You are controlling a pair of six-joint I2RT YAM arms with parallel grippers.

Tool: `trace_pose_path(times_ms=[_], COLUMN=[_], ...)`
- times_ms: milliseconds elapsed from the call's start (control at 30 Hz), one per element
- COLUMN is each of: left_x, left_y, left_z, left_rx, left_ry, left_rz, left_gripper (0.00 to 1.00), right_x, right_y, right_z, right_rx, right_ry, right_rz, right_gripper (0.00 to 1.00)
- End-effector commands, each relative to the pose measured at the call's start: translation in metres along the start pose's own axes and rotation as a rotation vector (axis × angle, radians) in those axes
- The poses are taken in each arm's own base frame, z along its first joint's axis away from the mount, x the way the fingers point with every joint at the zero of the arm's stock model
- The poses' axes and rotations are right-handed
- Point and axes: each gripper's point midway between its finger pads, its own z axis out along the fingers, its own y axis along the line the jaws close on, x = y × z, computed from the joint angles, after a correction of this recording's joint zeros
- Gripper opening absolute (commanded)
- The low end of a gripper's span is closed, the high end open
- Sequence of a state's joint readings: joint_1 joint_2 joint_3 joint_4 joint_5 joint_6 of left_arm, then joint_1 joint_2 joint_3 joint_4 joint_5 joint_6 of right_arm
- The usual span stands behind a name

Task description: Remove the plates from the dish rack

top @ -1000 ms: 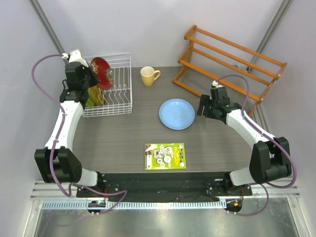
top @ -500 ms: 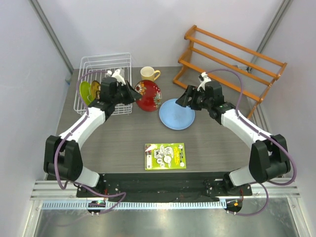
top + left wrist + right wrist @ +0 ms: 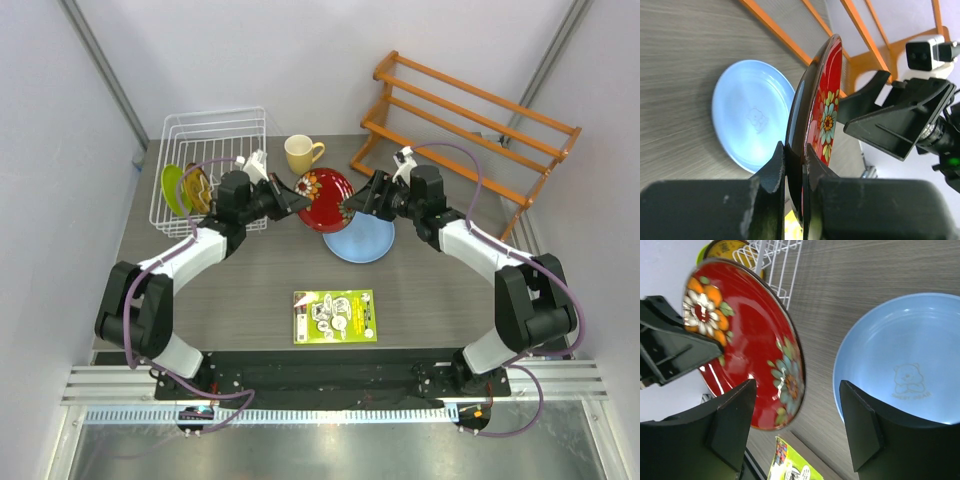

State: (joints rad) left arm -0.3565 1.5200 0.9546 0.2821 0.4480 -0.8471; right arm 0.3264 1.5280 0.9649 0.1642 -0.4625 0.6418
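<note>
My left gripper [image 3: 296,196] [image 3: 795,156] is shut on the rim of the dark red flowered plate [image 3: 326,198] [image 3: 821,112] and holds it on edge above the table, near the light blue plate's [image 3: 362,238] [image 3: 751,120] left rim. My right gripper [image 3: 352,206] [image 3: 796,389] is open and faces the red plate [image 3: 742,337] from the right, its fingers close to the far rim without gripping it. The light blue plate [image 3: 902,357] lies flat on the table. In the white dish rack [image 3: 212,150] [image 3: 785,262] stand a lime green plate [image 3: 174,187] and a yellow patterned plate [image 3: 197,187] [image 3: 732,247].
A yellow mug [image 3: 301,154] stands behind the red plate. An orange wooden slatted rack [image 3: 470,118] [image 3: 790,37] fills the back right. A green printed booklet [image 3: 334,316] [image 3: 790,465] lies near the front edge.
My left arm lifted the red plate out of the dish rack and carried it right, next to the blue plate. My right gripper swung left to meet it.
</note>
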Motion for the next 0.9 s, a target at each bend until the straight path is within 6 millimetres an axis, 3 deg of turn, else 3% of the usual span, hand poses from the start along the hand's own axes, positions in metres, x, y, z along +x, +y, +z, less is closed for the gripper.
trace_pose_path(times_ms=[0,100,133,167,200,233,267,300,333,367,400,533,567,667,867], left_x=[-0.013,-0.009,-0.008,-0.007,-0.007,-0.005,-0.006,-0.005,-0.008,-0.005,-0.004,-0.017,-0.021,-0.043,-0.083], left_y=[-0.046,-0.047,-0.046,-0.046,-0.047,-0.048,-0.05,-0.049,-0.05,-0.042,-0.038,-0.009,0.005,0.021,0.031], left_z=[0.001,0.002,0.003,0.002,0.002,0.002,0.002,0.003,0.003,0.005,0.005,0.002,-0.004,-0.025,-0.071], left_rx=[0.227,0.257,0.258,0.263,0.269,0.279,0.286,0.283,0.279,0.246,0.223,0.018,-0.08,-0.254,-0.471], left_ry=[-0.037,-0.031,-0.029,-0.03,-0.029,-0.02,-0.018,-0.014,-0.017,-0.006,-0.003,-0.048,-0.069,-0.138,-0.279], left_rz=[-0.024,-0.035,-0.043,-0.043,-0.041,-0.037,-0.03,-0.028,-0.021,-0.009,0.0,0.102,0.114,0.241,0.41], left_gripper=[0.0,0.0,0.0,0.0,0.0,0.0,0.0,0.09,0.23,0.52,0.58,0.74,0.76,0.77,0.86], right_x=[-0.005,-0.002,0.0,0.0,0.003,0.003,0.003,0.002,0.0,-0.002,-0.008,-0.028,-0.029,-0.032,-0.014], right_y=[0.021,0.019,0.019,0.02,0.018,0.019,0.016,0.016,0.012,0.007,0.001,-0.036,-0.047,-0.075,-0.1], right_z=[0.006,0.011,0.013,0.013,0.014,0.014,0.013,0.01,0.008,0.005,0.0,-0.031,-0.037,-0.054,-0.051], right_rx=[-0.123,-0.139,-0.143,-0.147,-0.15,-0.15,-0.143,-0.138,-0.116,-0.091,-0.062,0.13,0.167,0.256,0.291], right_ry=[-0.019,-0.004,0.003,0.005,0.014,0.015,0.013,0.006,-0.005,-0.02,-0.042,-0.123,-0.135,-0.15,-0.073], right_rz=[0.004,0.022,0.023,0.021,0.022,0.02,0.022,0.016,0.016,0.008,0.005,0.002,0.012,0.025,0.05], right_gripper=[0.72,0.66,0.47,0.4,0.12,0.01,0.01,0.01,0.01,0.01,0.01,0.01,0.01,0.01,0.01])
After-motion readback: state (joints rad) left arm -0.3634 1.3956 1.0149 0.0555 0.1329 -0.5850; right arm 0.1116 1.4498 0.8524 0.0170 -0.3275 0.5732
